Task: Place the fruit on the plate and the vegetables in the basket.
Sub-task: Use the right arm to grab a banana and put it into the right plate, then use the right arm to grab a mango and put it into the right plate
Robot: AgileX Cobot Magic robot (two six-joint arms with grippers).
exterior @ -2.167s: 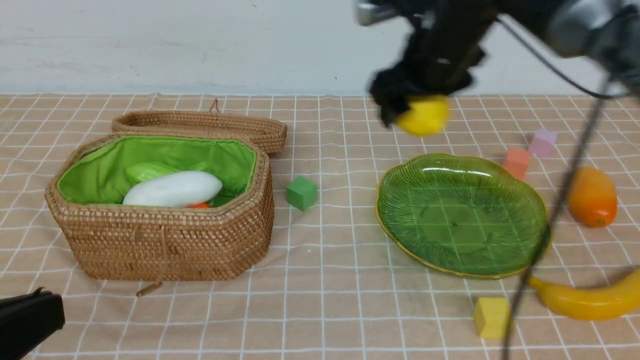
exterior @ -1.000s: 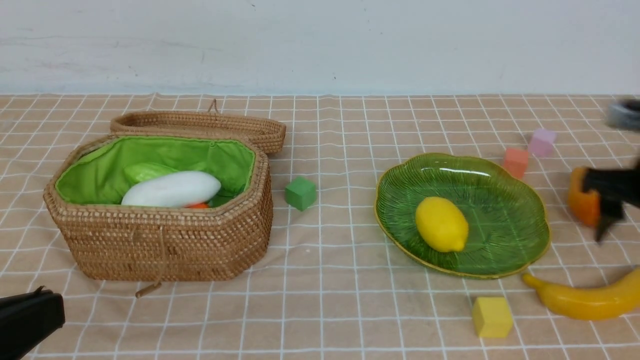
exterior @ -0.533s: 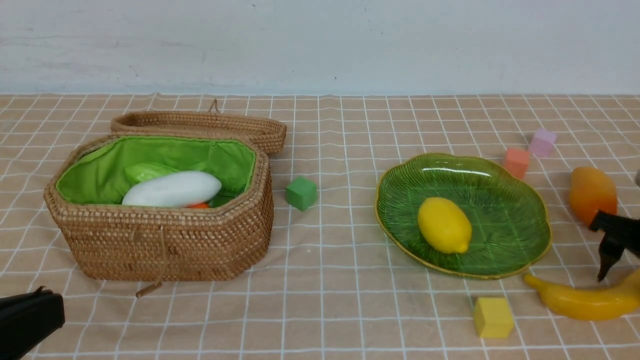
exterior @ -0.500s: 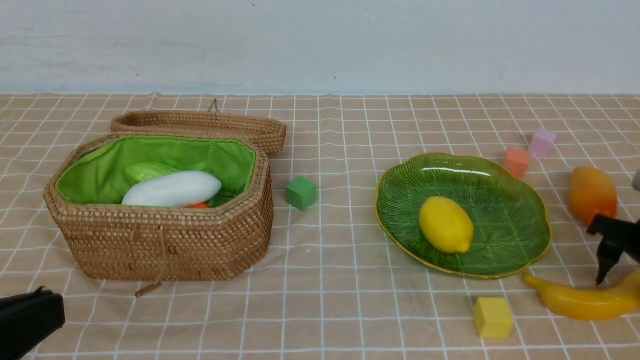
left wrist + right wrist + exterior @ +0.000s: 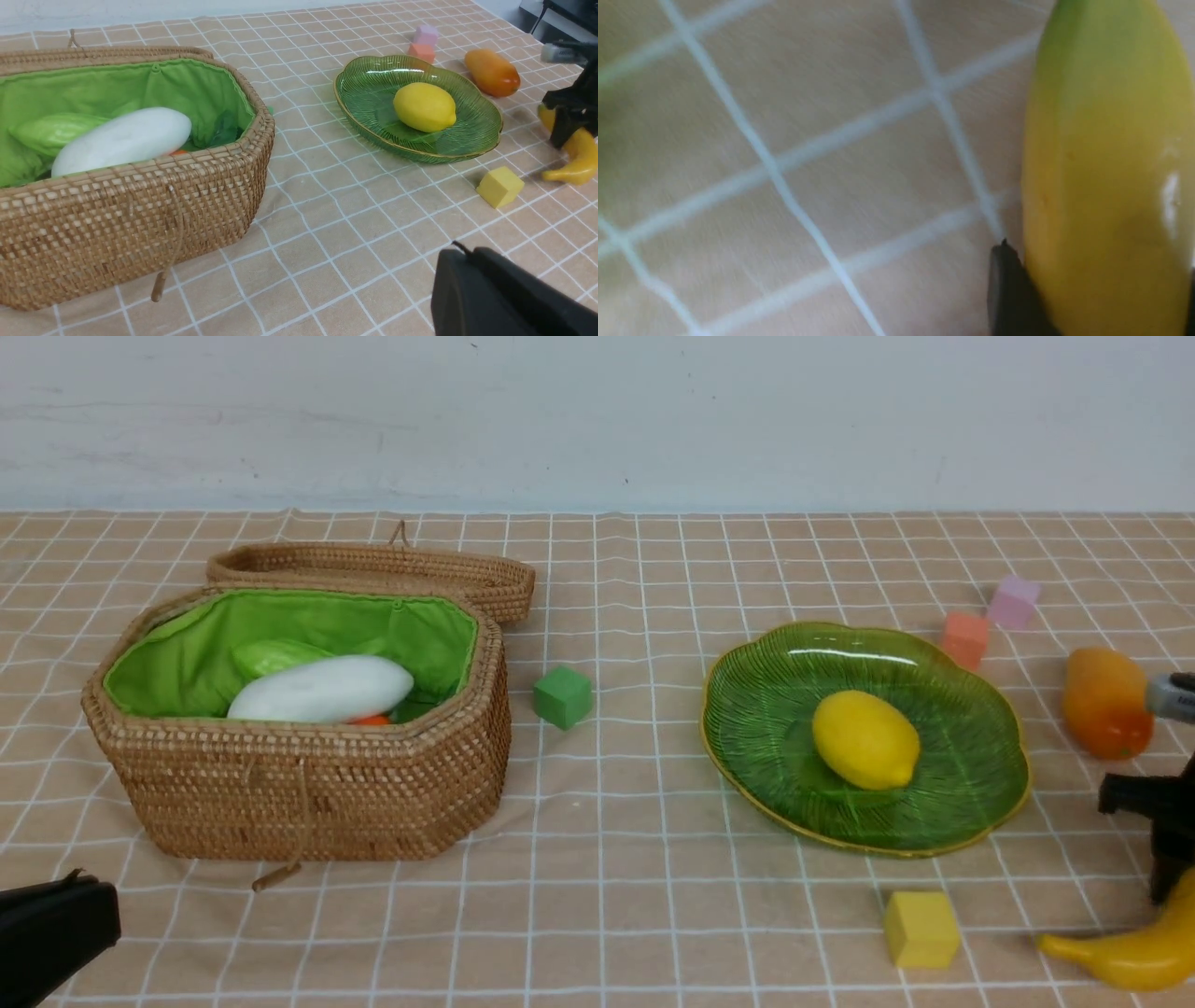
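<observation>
Banana [image 5: 1134,959] lies on the checked cloth [image 5: 607,859] at the near right, apart from the plate [image 5: 747,784], with the right gripper [image 5: 1167,882] clamped across it. Lemon [image 5: 865,739] sits in the plate; mango [image 5: 1106,702] rests on the cloth to its right. Left gripper [image 5: 51,933] is closed and empty at the near left, clear of the basket [image 5: 308,793] holding radish [image 5: 322,689] and cucumber [image 5: 271,655].

pale, off-white wall [image 5: 597,420] across upper frame, faint scuffs and marks noted. lower frame: tan tablecloth [image 5: 653,915] with white grid lines, slightly wrinkled at far edge. lighting even, soft shadows.
</observation>
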